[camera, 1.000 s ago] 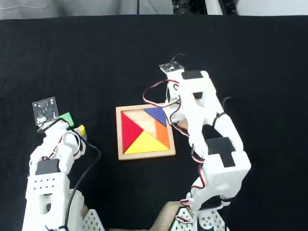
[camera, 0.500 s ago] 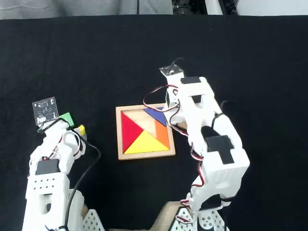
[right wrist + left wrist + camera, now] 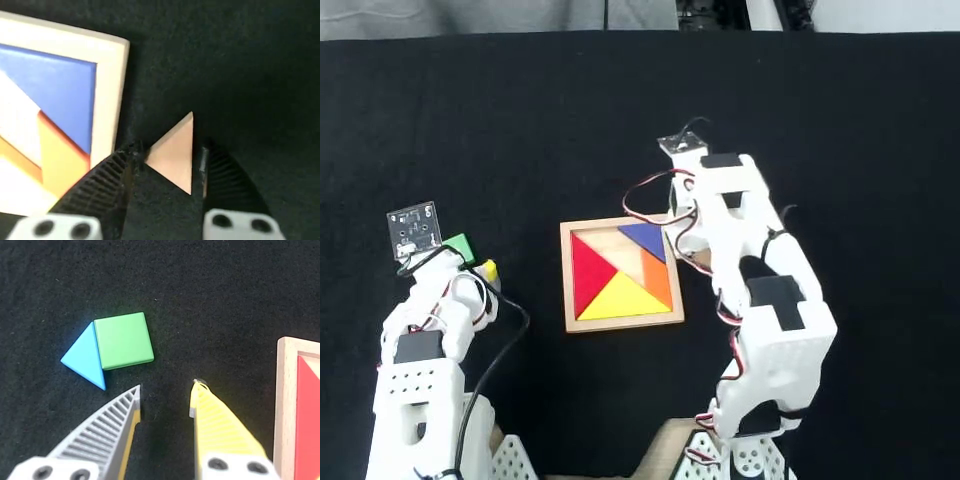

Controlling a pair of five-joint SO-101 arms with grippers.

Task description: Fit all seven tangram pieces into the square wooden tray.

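Note:
The square wooden tray [image 3: 568, 275] lies mid-table and holds a red triangle [image 3: 588, 272], a yellow triangle [image 3: 623, 298], a blue piece [image 3: 645, 237] and an orange piece [image 3: 660, 280]. A small pink triangle [image 3: 175, 152] lies on the black cloth just outside the tray's right rim [image 3: 112, 95]. My right gripper [image 3: 167, 157] is closing, with a finger on each side of it. A green square [image 3: 123, 340] and a light blue triangle [image 3: 85, 360] lie touching each other, left of the tray. My left gripper [image 3: 166, 392] stands open just short of them, holding nothing.
The right arm [image 3: 735, 200] leans over the tray's right edge and hides the cloth there. The left arm [image 3: 430, 330] stands at the near left, the tray's left rim [image 3: 284, 405] close beside its yellow finger. Black cloth stretches beyond the tray.
The right arm shifted slightly at the tray's right edge, its wrist swinging a little and settling back. The left arm and the pieces by it have not moved.

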